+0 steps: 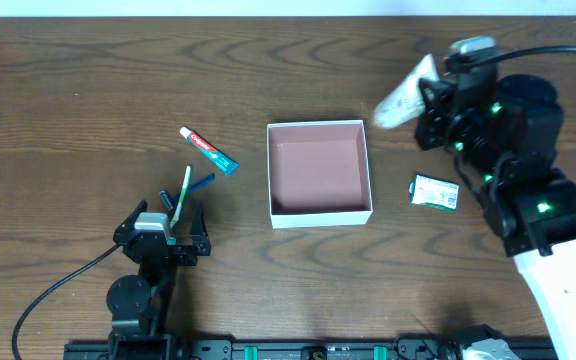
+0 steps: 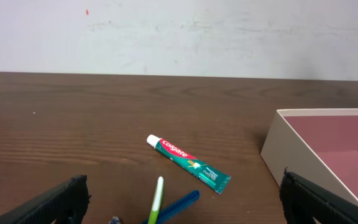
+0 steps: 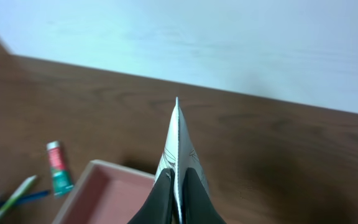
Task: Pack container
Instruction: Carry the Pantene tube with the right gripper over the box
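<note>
Found the container [image 1: 320, 216] standing open on the worktop [image 1: 88, 90] near its middle, white walls outside, pinkish-brown floor inside, nothing visible in it. Confirmed the same box at the right edge of the left wrist view [image 2: 291, 155] and at the lower left of the right wrist view [image 3: 114, 167].

Noted the right tool [image 1: 430, 95] beyond the container's far right corner, closed tight on a white pouch [image 1: 400, 95]. Saw that pouch edge-on in the right wrist view [image 3: 178, 140], pinched between the dark fingers [image 3: 160, 196] and pointing away from them. Judged it to lie outside the container's rim rather than over the inside.

Recorded the left tool [image 1: 166, 222] low at the near left of the worktop, jaws spread wide and gripping nothing. Observed its two fingers at the bottom corners of the left wrist view [image 2: 185, 211], well apart.

Logged a toothpaste tube [image 1: 208, 150] lying flat to the left of the container, clear of the wall [image 2: 188, 165]. Logged a green toothbrush [image 1: 181, 195] and a blue razor [image 1: 200, 183] lying close together between that tube and the left tool, just ahead of the open jaws.

Marked a small green and white pack [image 1: 435, 191] flat on the worktop to the right of the container, near it but not touching.
</note>
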Robot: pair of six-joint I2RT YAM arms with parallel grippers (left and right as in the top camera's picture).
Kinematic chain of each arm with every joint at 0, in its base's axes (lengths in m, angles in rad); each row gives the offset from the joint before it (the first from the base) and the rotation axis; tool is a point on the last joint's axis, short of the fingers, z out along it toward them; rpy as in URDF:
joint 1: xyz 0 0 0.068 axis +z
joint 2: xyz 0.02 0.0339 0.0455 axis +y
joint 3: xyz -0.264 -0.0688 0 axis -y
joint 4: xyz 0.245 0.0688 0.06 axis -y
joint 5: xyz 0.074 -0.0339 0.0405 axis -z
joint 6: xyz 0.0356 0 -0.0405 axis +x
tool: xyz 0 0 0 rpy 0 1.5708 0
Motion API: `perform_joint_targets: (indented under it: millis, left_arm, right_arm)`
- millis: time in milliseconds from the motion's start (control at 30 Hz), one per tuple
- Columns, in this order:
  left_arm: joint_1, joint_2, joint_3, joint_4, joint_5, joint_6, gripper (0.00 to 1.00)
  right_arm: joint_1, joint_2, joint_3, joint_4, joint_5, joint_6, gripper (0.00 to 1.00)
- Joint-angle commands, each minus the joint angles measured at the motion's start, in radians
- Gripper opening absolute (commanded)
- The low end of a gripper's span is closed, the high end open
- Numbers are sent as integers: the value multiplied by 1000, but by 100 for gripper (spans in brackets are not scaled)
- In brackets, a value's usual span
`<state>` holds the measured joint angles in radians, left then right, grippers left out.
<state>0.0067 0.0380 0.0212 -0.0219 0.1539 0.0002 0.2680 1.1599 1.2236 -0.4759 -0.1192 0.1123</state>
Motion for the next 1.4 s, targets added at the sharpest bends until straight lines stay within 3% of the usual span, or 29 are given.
perform_joint_targets:
  millis: [0, 467, 1367]
  left_arm:
    - [6, -1, -17, -34, 15, 3, 98]
    - [6, -1, -17, -34, 15, 3, 98]
    - [6, -1, -17, -34, 15, 3, 98]
  right_arm:
    - [72, -6, 20, 17, -2, 79, 2]
    - [243, 196, 20, 53, 126, 165, 2]
    - [257, 364, 20, 53, 367, 163, 2]
